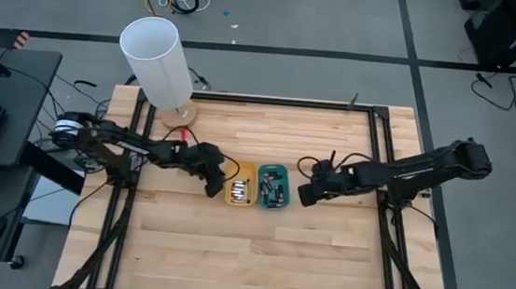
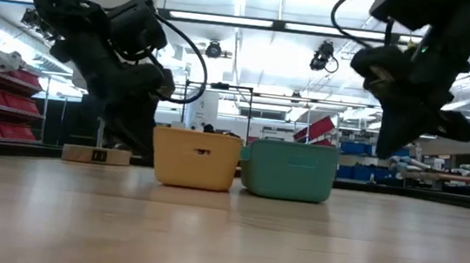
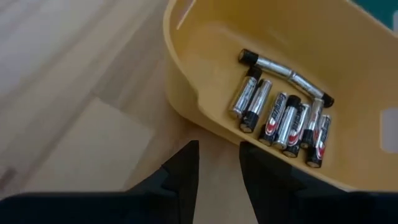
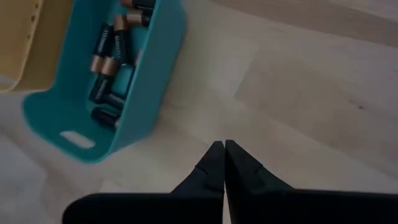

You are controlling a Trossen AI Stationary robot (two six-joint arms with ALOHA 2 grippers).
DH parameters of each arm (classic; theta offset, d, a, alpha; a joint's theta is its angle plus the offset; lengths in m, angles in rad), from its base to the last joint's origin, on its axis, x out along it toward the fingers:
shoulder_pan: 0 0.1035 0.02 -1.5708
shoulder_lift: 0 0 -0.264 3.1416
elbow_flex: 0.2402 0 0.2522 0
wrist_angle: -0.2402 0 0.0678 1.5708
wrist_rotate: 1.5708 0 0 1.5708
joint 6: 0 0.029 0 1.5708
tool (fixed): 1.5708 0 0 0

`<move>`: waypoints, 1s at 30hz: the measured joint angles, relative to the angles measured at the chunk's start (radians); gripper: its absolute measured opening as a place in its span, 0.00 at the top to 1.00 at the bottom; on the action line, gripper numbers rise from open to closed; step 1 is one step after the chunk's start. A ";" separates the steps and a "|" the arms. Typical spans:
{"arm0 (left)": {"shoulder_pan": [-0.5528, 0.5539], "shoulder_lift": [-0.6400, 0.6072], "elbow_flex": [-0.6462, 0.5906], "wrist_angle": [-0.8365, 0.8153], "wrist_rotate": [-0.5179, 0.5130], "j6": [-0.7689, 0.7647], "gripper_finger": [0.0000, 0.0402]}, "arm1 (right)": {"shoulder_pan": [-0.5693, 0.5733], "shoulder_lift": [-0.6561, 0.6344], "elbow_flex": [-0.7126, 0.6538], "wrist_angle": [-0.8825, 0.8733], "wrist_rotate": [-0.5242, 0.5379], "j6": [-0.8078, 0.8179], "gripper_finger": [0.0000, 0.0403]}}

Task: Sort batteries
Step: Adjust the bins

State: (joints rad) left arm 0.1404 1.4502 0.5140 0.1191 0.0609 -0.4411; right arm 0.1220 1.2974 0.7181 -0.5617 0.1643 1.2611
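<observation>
Batteries in yellow tray just beyond released, empty left end effector.

Both arms are dark, nearly black, built of chunky jointed segments. The left arm has thin black cables looping along its links, and a pale silvery patch shows at its base toward nine o'clock on the surface. The right arm is thicker at its outer link, with a black cable curling above its wrist. In the low view, loose black cables arc off both arms, and white lettering marks the left arm's upper link. The left gripper ends in two flat, matte black fingers with squared, angled tips. The right gripper has matching black fingers tapering to narrow points.
</observation>
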 joint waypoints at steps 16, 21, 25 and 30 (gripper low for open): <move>0.016 0.082 0.001 0.071 0.106 -0.025 0.67 | -0.043 0.174 0.000 0.160 -0.068 -0.043 1.00; -0.009 0.082 0.002 0.043 0.125 -0.035 0.67 | -0.066 0.176 0.000 0.275 -0.071 -0.061 1.00; -0.024 0.079 0.005 0.006 0.123 -0.034 0.67 | -0.094 0.176 0.000 0.293 -0.071 -0.077 1.00; -0.028 0.079 0.005 0.001 0.124 -0.034 0.67 | -0.132 0.176 0.000 0.303 -0.070 -0.102 1.00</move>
State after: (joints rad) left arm 0.1120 1.5288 0.5186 0.1202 0.1852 -0.4755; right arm -0.0104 1.4734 0.7182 -0.2588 0.0940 1.1591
